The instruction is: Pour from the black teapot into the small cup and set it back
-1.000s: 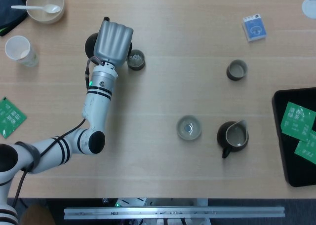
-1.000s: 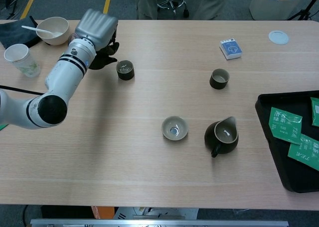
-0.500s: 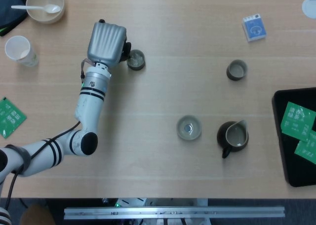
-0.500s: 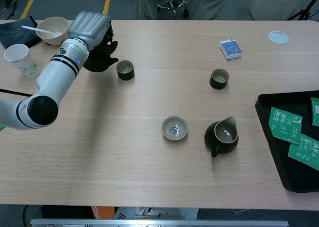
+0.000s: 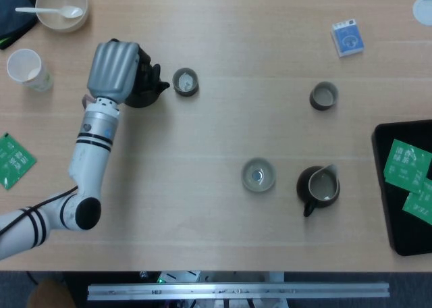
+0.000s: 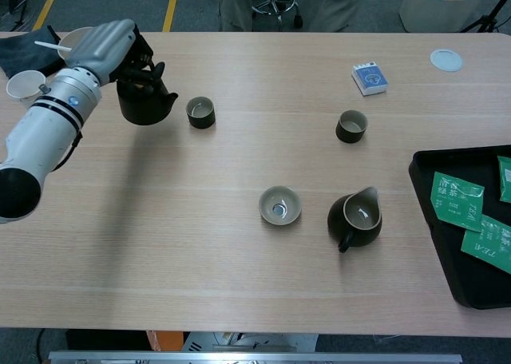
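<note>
Head view: the left hand [image 5: 113, 68] is seen from above, closed around the black teapot [image 5: 143, 87] near the table's [image 5: 216, 146] far left. The pot's spout is pointed toward the small cup [image 5: 185, 82], which stands just beside it, apart from the spout tip. In the chest view the teapot [image 6: 146, 100] is gripped at its top and handle side, the fingers [image 6: 137, 61] wrapped over it; whether its base rests on the wood cannot be told. The cup [image 6: 200, 112] is upright. The right hand is not seen in either view. Well apart, toward the middle, a pale bowl [image 5: 258, 175] and a dark pitcher [image 5: 318, 187] are noted side by side.
</note>
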Available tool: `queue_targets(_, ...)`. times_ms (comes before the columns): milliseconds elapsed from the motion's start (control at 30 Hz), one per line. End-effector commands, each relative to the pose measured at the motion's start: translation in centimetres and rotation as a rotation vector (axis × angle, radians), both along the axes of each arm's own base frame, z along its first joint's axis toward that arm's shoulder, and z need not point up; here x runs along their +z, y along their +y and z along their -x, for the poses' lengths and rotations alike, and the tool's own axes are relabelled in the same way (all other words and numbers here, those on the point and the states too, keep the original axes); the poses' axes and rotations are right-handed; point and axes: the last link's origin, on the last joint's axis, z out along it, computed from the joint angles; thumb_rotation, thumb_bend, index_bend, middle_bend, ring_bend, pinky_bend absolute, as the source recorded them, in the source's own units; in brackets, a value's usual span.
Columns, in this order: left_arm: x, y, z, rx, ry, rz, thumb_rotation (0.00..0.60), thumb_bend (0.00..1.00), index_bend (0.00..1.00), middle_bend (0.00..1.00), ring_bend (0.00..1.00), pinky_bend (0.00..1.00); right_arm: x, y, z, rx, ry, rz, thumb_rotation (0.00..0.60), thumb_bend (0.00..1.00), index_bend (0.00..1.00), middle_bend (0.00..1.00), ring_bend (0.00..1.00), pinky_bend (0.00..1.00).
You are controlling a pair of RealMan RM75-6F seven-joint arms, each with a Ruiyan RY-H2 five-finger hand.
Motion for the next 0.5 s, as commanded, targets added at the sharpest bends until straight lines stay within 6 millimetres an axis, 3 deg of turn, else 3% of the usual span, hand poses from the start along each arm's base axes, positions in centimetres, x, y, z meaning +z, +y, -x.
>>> queue_targets(33, 0.9, -1.4, 1.5, 0.015, -0.02, 0.015, 0.501, 0.44, 0.94, 1.0, 0.9, 0.45, -0.2, -0.1, -0.1, 0.003, -0.002, -0.005, 0.6, 0.43, 0.26, 0.31, 0.19, 0.13)
queue_targets(167, 1.2, -3.1, 2.6, 0.019, -0.023, 0.057, 0.486, 0.44, 0.93, 1.0, 0.89, 0.44, -0.7, -0.4, -0.4, 0.013, -0.008, -0.02, 0.6, 0.43, 0.26, 0.31, 0.19, 0.13)
queue_targets(267, 1.1, -4.2, 3.4, 0.021, -0.01, 0.077, 0.422, 0.44, 0.93, 1.0, 0.88, 0.44, -1.0, -0.5, -0.6, 0.02, -0.01, -0.026, 0.6, 0.43, 0.26, 0.31, 0.19, 0.13)
queue_targets(500, 0.0, -6.2, 4.8, 0.016, 0.027, 0.11, 0.413, 0.44, 0.92, 1.0, 0.88, 0.43, -1.2, -0.6, -0.9, 0.028, -0.009, -0.033, 0.6, 0.43, 0.26, 0.31, 0.19, 0.13)
